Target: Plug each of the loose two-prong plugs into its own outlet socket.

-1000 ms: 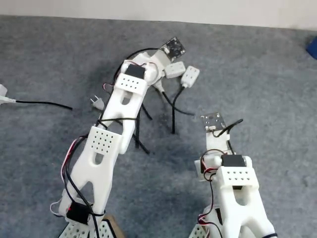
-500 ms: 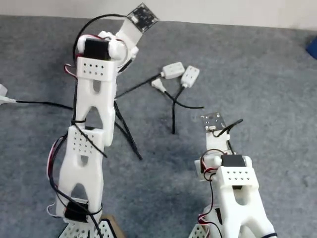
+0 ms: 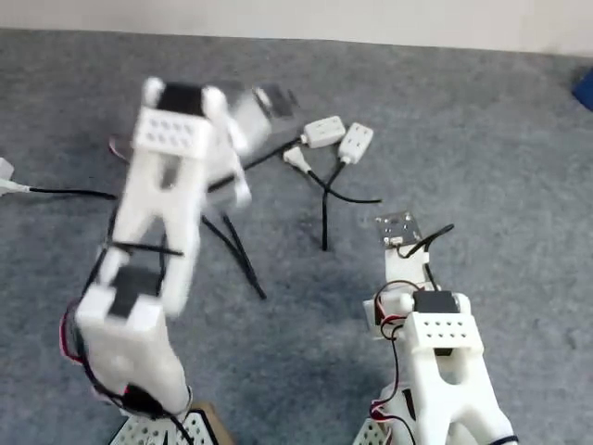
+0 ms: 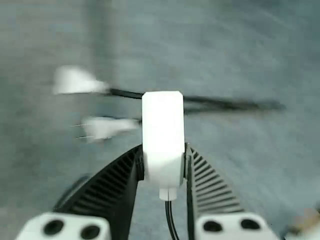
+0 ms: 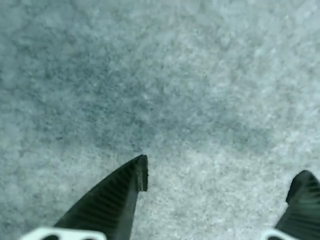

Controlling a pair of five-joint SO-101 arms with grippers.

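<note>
— Left fingers (image 4: pixel 120 175): what state?
— Clenched on a white rectangular plastic block (image 4: pixel 162 135) with a black cord, above the grey carpeted worktop (image 3: pixel 482 139) around eleven o'clock.
— Right fingers (image 5: pixel 122 192)?
— Spread apart, grasping nothing, near four o'clock.
— Loose pieces?
— One small white two-prong plug (image 3: pixel 295 158) lies at twelve o'clock, just beside two white box-shaped sockets (image 3: pixel 324 131).

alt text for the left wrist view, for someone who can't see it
The fingers clamp a white block with a black cable leaving its near end. Beyond it, blurred on grey carpet, lie a two-prong plug and another white piece on a second cable.
</note>
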